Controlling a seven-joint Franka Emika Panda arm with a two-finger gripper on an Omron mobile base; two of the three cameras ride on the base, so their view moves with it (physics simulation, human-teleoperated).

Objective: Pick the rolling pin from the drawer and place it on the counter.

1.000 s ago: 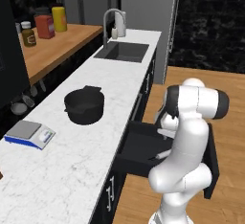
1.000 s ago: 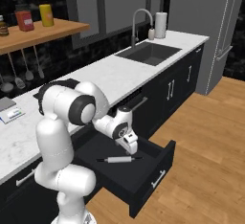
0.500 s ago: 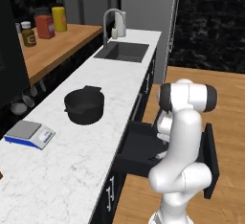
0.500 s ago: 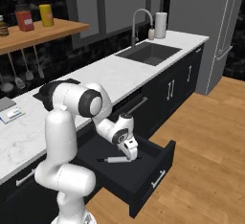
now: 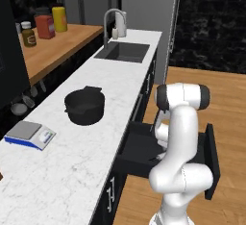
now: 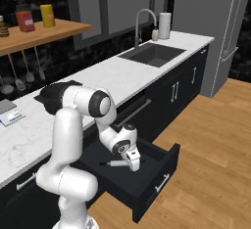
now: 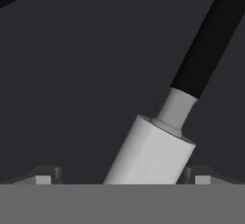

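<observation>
Robot gripper (image 6: 133, 164) reaches down into the open drawer (image 6: 156, 174), its parted fingers straddling the rolling pin (image 7: 152, 152), not yet clamped.

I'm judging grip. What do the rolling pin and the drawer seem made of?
Rolling pin: matte pale grey-white barrel, perhaps painted wood or plastic; the black handle looks smooth, with no grain. Drawer: flat matte black panels, likely painted board or metal. All rendered, so uncertain.
</observation>
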